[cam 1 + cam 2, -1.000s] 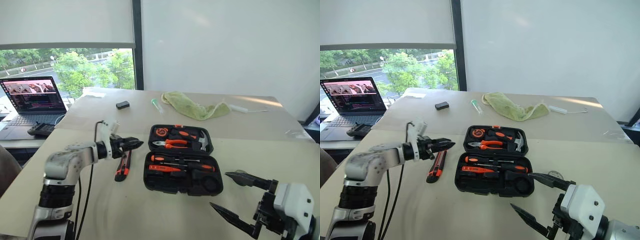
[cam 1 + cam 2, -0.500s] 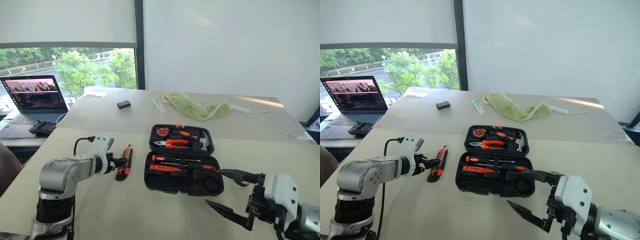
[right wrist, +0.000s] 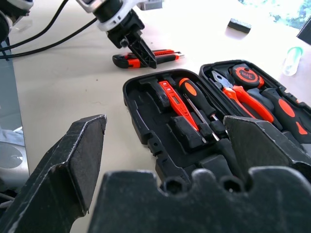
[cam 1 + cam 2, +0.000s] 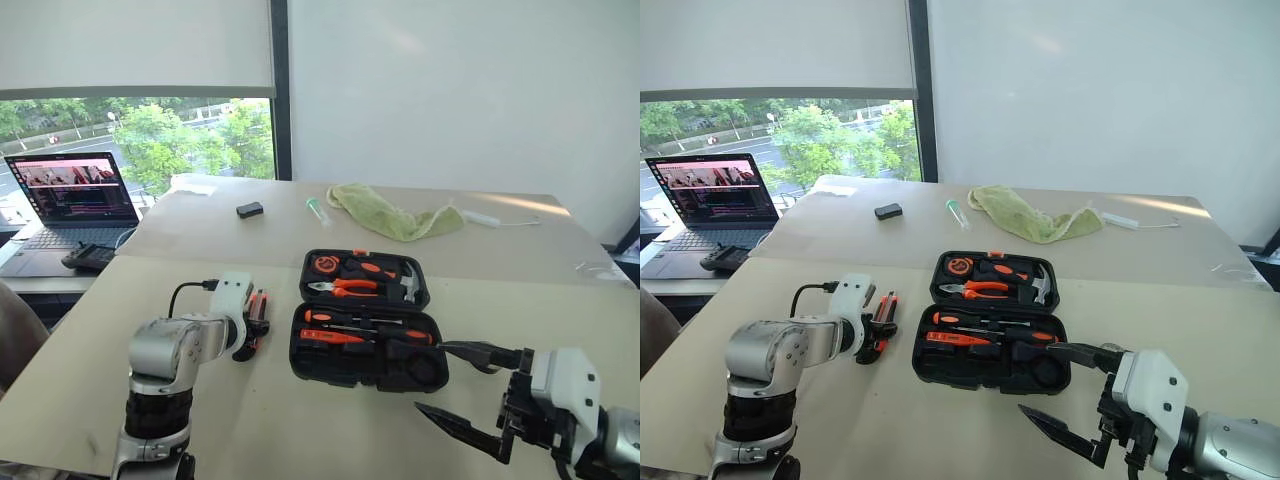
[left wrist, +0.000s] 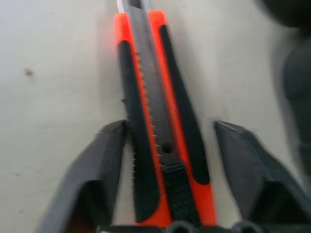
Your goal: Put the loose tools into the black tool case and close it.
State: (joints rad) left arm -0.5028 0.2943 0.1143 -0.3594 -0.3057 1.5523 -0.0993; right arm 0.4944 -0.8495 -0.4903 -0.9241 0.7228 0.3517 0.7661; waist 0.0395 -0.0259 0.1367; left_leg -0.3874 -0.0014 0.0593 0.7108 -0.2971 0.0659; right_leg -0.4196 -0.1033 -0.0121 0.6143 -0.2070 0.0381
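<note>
L gripper (image 5: 165,145) dropped, tipped down; fingers now straddle utility knife (image 5: 160,121).

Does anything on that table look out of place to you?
One thing: an orange-black utility knife lies loose on the table, left of the open black tool case where the other tools sit. The left gripper straddles it, fingers apart.

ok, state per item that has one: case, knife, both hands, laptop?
Black moulded plastic tool case: open, lid flat.
Orange-black utility knife: flat on table, between the left hand's fingers, not clamped.
Left hand: open.
Right hand: open, empty.
Laptop: open, screen lit.
</note>
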